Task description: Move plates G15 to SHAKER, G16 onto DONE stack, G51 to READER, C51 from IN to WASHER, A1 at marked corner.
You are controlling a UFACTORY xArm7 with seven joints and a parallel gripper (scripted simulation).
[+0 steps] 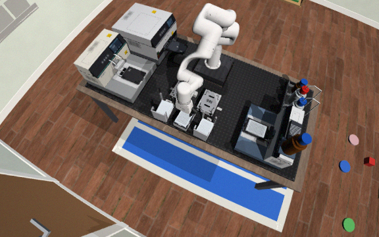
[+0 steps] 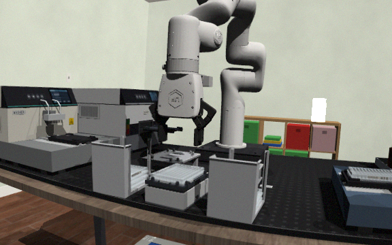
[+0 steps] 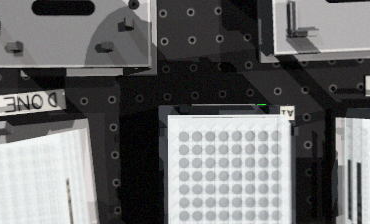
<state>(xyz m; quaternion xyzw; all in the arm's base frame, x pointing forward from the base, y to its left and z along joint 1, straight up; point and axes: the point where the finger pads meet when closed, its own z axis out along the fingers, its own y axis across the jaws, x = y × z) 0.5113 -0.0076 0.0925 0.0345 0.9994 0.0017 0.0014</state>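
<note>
My gripper [image 2: 180, 136] is open and empty, and hangs above a white well plate [image 2: 177, 173] seated on the low station between the two white stack racks. There is a clear gap between the fingers and the plate. The wrist view looks straight down on this plate [image 3: 229, 167], with an A1 mark [image 3: 287, 113] at its far right corner; the fingers are out of that frame. The rack labelled DONE [image 3: 36, 172] is to its left there, and the IN rack [image 3: 361, 170] to its right. Another white plate [image 2: 373, 174] [image 1: 258, 131] sits on the blue dispenser at the right.
The washer [image 1: 110, 62] and the reader [image 1: 147, 27] stand at the back left. Two grey nests [image 3: 68, 32] [image 3: 331, 25] lie just behind the racks. The rack walls [image 2: 111, 168] [image 2: 233, 187] rise on both sides of the plate. Bottles [image 1: 303, 87] stand at the far right.
</note>
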